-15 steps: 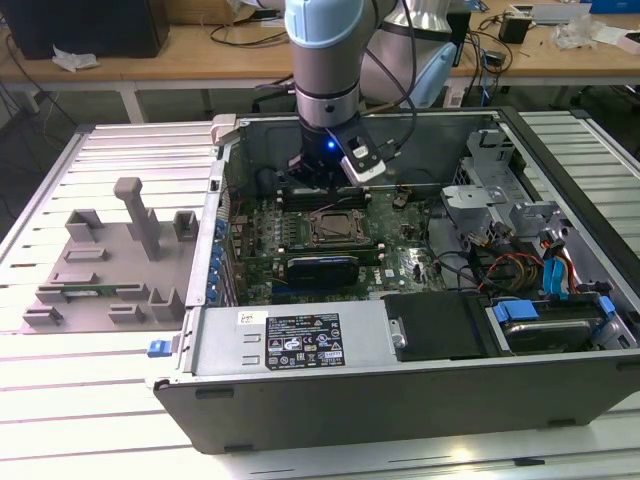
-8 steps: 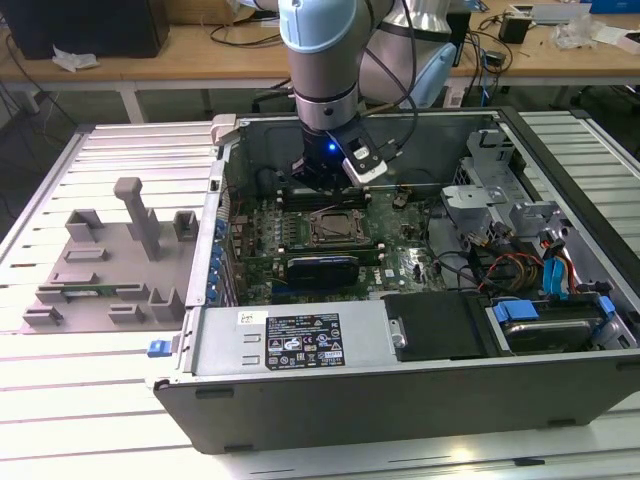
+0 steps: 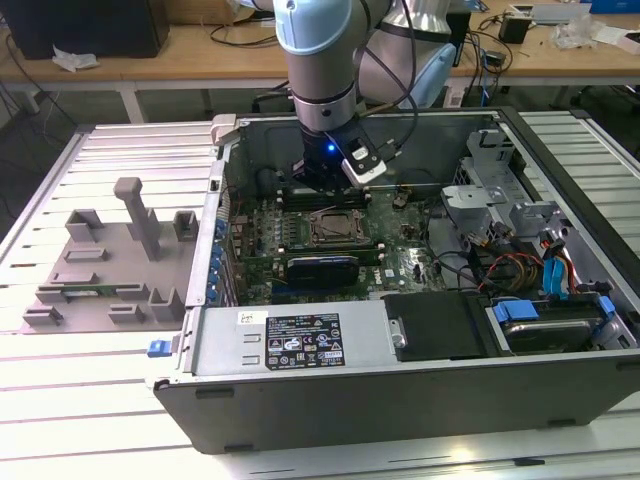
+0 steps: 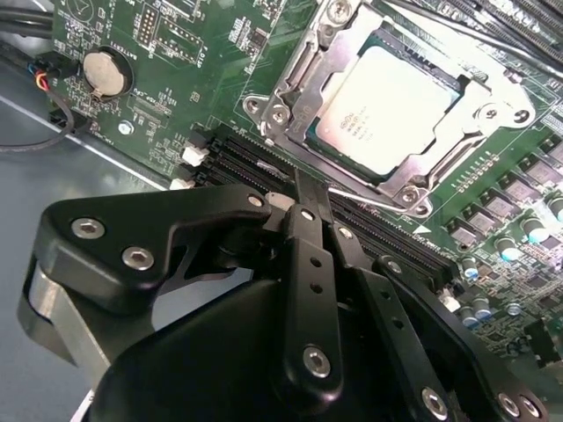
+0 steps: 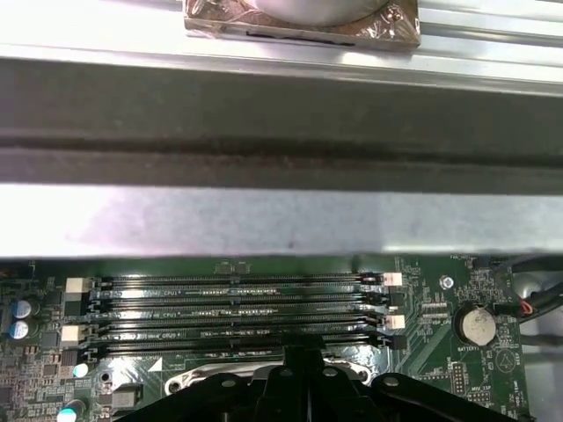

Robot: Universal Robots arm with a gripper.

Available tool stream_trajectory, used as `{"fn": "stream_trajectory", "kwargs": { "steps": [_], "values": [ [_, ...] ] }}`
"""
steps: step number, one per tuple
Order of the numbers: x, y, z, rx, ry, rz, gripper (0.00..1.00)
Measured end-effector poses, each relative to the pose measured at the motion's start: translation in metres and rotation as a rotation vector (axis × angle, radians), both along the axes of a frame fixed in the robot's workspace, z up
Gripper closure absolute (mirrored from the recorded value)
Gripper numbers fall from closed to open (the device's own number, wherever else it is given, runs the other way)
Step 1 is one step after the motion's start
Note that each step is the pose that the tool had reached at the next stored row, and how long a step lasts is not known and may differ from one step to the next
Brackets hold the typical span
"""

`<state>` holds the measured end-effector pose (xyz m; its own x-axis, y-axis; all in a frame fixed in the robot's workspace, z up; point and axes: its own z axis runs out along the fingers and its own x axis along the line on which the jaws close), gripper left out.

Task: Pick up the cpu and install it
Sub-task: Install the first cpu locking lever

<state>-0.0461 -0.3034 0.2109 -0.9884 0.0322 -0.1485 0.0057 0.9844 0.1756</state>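
The cpu (image 4: pixel 387 107) lies flat in the motherboard socket (image 4: pixel 290 97), its silver top bright inside the metal frame. In the exterior view the cpu (image 3: pixel 334 228) sits mid-board inside the open computer case (image 3: pixel 300 345). My gripper (image 4: pixel 304 183) hangs just above the board beside the socket, over the memory slots (image 4: pixel 264 167). Its black fingers (image 4: pixel 310 255) are pressed together with nothing between them. The exterior view has the gripper (image 3: pixel 328 188) low inside the case, behind the socket. In the first wrist view the gripper (image 5: pixel 299 359) points at the memory slots (image 5: pixel 237 308).
A grey fixture block (image 3: pixel 110 265) with posts lies on the table at the exterior view's left. The case's back wall (image 5: pixel 281 215) stands close behind the memory slots. A coin battery (image 4: pixel 106 72), the drive cage (image 3: pixel 495 185) and loose cables (image 3: pixel 520 270) lie around the board.
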Motion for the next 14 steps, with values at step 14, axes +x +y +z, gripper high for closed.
{"fn": "stream_trajectory", "kwargs": {
  "steps": [14],
  "values": [
    [-0.0088, 0.0036, -0.0010, 0.0000, 0.0000, -0.078, 0.89]
  ]
}}
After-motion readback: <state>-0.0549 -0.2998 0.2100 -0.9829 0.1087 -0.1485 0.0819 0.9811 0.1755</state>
